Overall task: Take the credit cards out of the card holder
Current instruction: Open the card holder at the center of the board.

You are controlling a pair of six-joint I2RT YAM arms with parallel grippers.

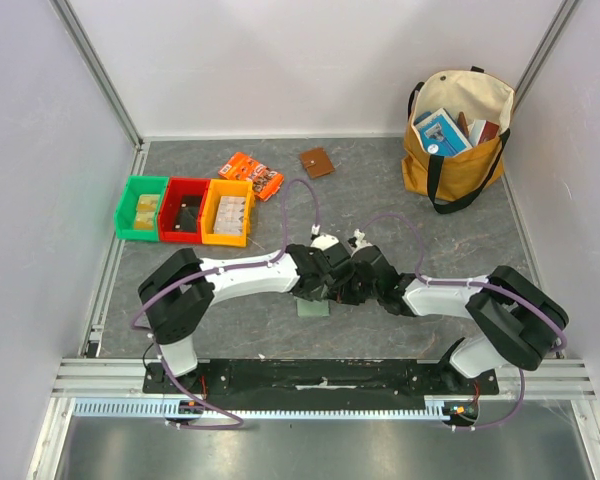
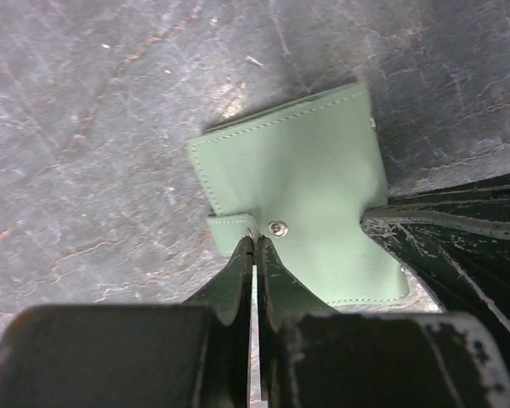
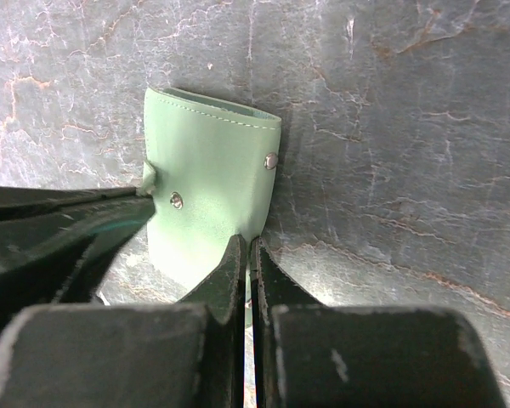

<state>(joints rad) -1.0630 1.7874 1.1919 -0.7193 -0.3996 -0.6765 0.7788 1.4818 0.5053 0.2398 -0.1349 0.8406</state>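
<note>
Our left fingers [image 2: 236, 280] are pressed together, pinching the card holder [image 2: 297, 161] by its small tab, beside a round metal snap [image 2: 278, 228]. Our right fingers [image 3: 225, 280] are also closed tight, pinching an edge. The holder is thin, pale green, leather-like, with stitched borders, slightly bowed, on the grey veined tabletop [image 2: 85, 127] between both arms.

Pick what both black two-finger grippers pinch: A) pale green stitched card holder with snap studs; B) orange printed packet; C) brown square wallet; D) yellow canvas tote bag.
A: the left gripper clamps the pale green card holder by its snap tab, the right gripper an edge.
</note>
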